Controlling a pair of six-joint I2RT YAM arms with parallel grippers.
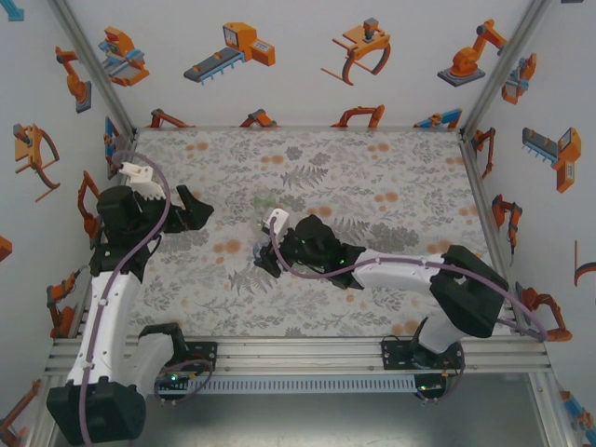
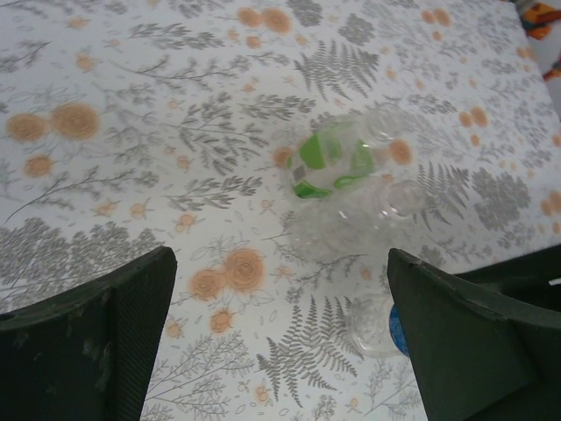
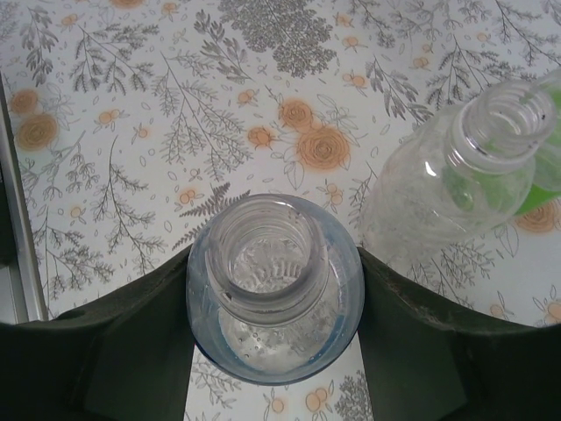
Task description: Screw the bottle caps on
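Within right pincer, uncapped bottle clamped, base hidden, label perhaps blue, left pincer wide

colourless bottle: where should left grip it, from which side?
Grip the colourless bottle on its round body below the open neck, leaving the threads free. Probably come from the left arm's side: the green-label bottle crowds its far side and the right gripper holds the blue bottle close by.

Worktop: cloth printed with grey ferns, orange blossoms. White walls at far, left, right edges, orange machine pictures. Metal rail along near edge.
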